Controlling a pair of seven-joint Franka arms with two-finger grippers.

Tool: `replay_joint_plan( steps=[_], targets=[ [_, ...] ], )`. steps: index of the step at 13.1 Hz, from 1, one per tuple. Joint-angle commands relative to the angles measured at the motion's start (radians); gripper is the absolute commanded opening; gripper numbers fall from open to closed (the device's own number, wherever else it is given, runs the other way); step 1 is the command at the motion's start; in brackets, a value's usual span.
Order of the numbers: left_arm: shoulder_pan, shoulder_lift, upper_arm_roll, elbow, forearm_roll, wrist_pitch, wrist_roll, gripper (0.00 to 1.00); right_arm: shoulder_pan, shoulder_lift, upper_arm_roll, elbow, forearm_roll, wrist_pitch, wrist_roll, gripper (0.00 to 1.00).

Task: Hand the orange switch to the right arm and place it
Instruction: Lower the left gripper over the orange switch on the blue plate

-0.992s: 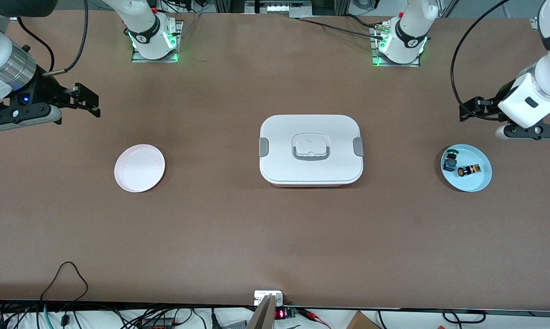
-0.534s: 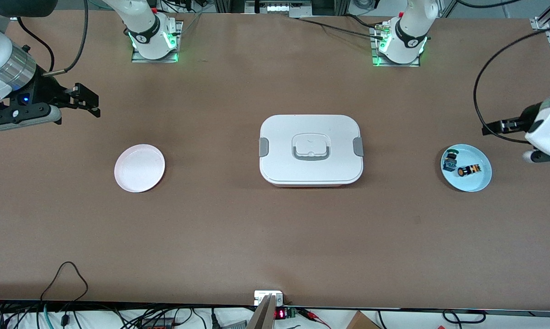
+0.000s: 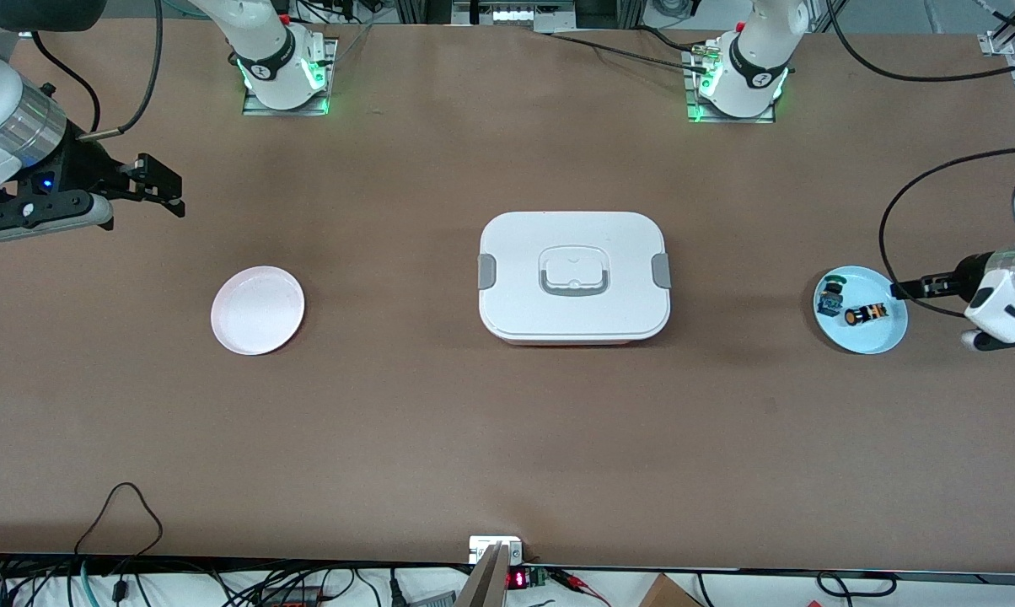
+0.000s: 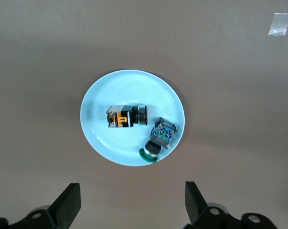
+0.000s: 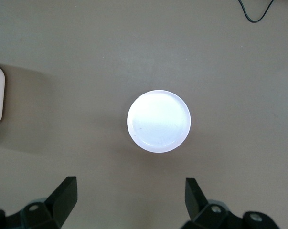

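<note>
— Where's the orange switch [image 3: 864, 314], and how will it take a grip?

— On the blue plate [image 3: 883, 337], just off centre toward 4 o'clock on the front view's face. It lies on its side, with the green switch [image 3: 829, 295] at 10 o'clock. You can expect it to be light, rigid plastic. The round cap would likely slip, so pinch the squarish black body across its flat sides and leave the cap end free for the handover.

— And the grippers?

— The left gripper [image 3: 912, 288] hangs over the plate's 3 o'clock rim, fingers spread wide and holding nothing. The right gripper [image 3: 158, 184] waits at 10 o'clock from the pink plate [image 3: 257, 309], also spread wide.

— What do the views add?

— The left wrist view shows the cap pointing at the green switch just beside it — tight for a finger. Only the front view shows both arms and the white box [image 3: 573, 274] between the plates.
</note>
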Motion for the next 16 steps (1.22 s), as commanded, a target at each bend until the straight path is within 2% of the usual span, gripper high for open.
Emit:
replay_joint_plan(
  steps=[1, 5, 13, 16],
  targets=[
    [0.006, 0.004, -0.007, -0.055, 0.018, 0.100, 0.023, 0.96, -0.007, 0.005, 0.005, 0.016, 0.000, -0.006, 0.007, 1.00],
    [0.049, 0.022, -0.007, -0.165, 0.018, 0.292, 0.032, 0.95, -0.013, 0.008, 0.000, 0.016, 0.000, -0.007, 0.007, 1.00],
    [0.074, 0.136, -0.007, -0.194, 0.018, 0.476, 0.058, 0.93, -0.008, 0.008, 0.000, 0.016, 0.000, -0.010, 0.009, 1.00],
    [0.087, 0.147, -0.008, -0.204, 0.018, 0.484, 0.075, 0.93, -0.008, 0.007, 0.000, 0.016, 0.000, -0.012, 0.009, 1.00]
  ],
)
